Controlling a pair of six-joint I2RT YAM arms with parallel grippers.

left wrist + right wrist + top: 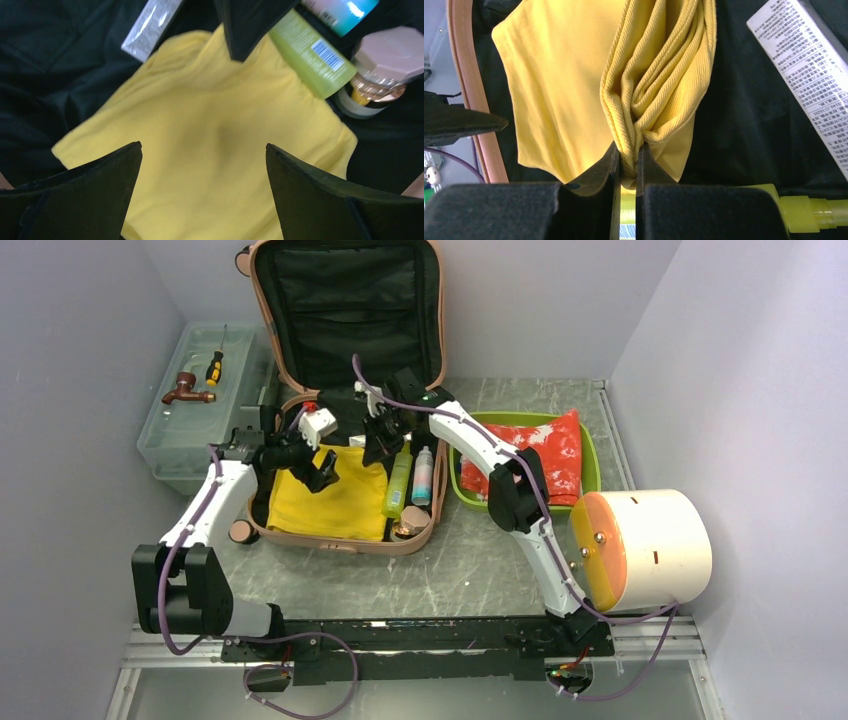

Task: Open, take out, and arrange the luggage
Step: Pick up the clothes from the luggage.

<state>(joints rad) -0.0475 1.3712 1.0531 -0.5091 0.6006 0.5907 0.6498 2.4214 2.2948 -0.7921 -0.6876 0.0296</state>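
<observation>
The luggage (340,543) lies open on the table, its black-lined lid (345,310) standing against the back wall. A yellow cloth (335,505) lies in its base next to a green tube (399,485), a pink and teal bottle (423,475) and a pink-lidded jar (405,528). My right gripper (627,149) is shut on a bunched fold of the yellow cloth (559,75), at the cloth's far edge (383,445). My left gripper (203,145) hangs open just above the yellow cloth (210,150), near the middle of its width.
A lime green tray (592,470) holding a red patterned cloth (530,455) sits right of the luggage. A translucent toolbox (200,430) with a screwdriver (214,368) and a brown tap (186,390) stands at the left. A white drum with an orange face (645,548) lies at the right.
</observation>
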